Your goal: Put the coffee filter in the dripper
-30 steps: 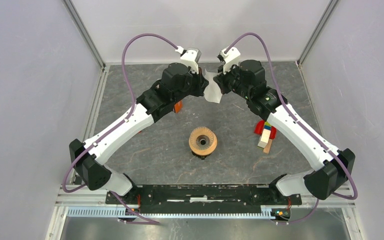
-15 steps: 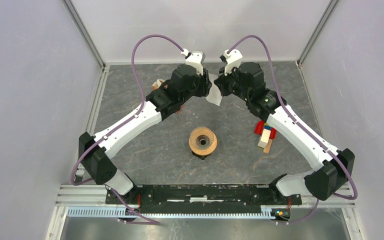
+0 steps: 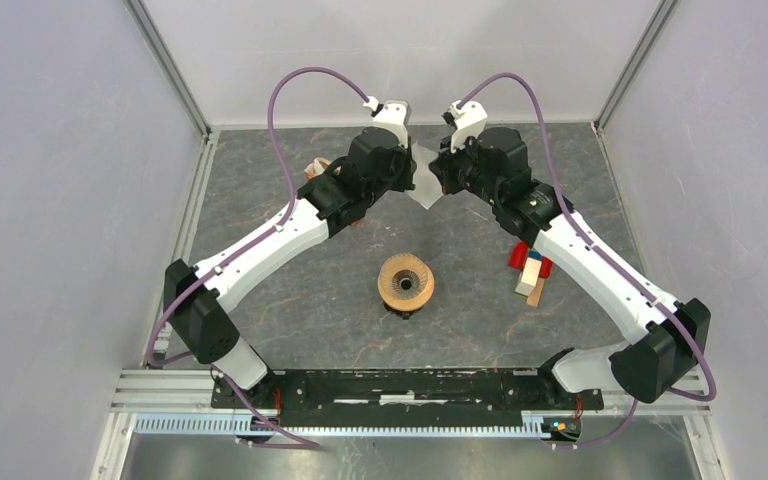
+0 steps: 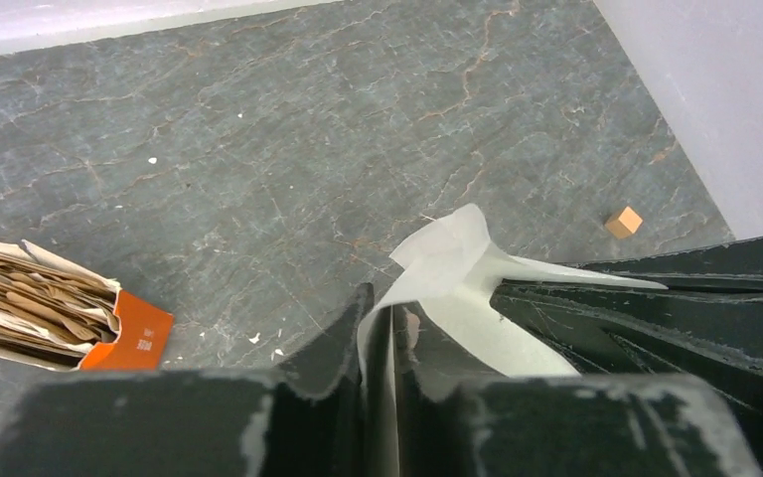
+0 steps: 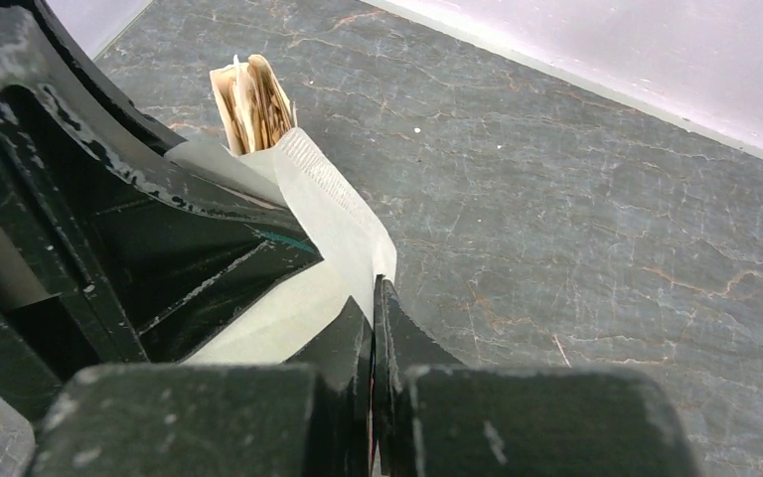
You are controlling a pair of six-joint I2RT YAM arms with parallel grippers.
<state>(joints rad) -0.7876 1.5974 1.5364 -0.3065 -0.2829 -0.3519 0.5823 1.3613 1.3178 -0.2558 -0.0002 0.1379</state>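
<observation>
We saw the coffee filter (image 3: 424, 187) held off the surface near the middle of the far edge. The left gripper (image 4: 379, 323) was closed tight on one side of it and the right gripper (image 5: 374, 298) on the other. The wrist views and the top view showed the paper spread open between them. The dripper (image 3: 406, 283) stood at the centre, well apart, seen only from above. The left wrist view alone showed a small wooden cube (image 4: 623, 221) close to an edge. An orange box of filters (image 4: 60, 318) lay towards the far left corner, and coloured blocks (image 3: 531, 268) towards the right edge.
</observation>
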